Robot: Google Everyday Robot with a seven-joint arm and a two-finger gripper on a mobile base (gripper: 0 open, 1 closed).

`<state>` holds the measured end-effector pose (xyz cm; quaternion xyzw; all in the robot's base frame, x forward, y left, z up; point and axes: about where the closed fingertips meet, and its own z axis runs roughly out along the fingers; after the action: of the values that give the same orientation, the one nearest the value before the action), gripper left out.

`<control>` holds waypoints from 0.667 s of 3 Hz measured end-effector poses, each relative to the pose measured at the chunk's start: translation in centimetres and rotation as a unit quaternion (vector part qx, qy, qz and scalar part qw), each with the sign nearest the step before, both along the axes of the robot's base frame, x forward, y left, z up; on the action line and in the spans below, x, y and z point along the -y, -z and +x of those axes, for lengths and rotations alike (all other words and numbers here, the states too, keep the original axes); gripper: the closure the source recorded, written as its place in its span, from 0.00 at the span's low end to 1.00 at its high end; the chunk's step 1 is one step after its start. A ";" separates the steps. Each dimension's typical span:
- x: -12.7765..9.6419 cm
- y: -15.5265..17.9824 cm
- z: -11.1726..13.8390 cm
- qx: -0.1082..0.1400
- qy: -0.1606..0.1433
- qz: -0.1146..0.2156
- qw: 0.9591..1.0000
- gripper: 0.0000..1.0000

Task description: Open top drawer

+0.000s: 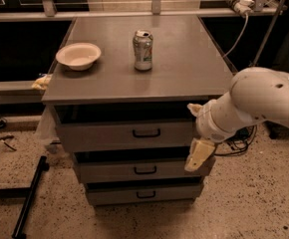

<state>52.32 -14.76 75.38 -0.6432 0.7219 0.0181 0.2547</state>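
While top drawer (pixel 109 135) sits shut | gripper (pixel 190 137) at its right end, jaws apart | can (pixel 143 50) label unreadable

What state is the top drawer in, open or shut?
Shut: the top drawer front sits under the tabletop edge, only a dark gap showing above it. The hand hangs off its right end as seen, away from the handle.
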 end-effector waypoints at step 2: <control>-0.5 4.2 4.4 -0.001 -0.005 0.000 1.000 0.00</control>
<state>56.68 -14.31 71.21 -0.6465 0.7192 0.0200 0.2537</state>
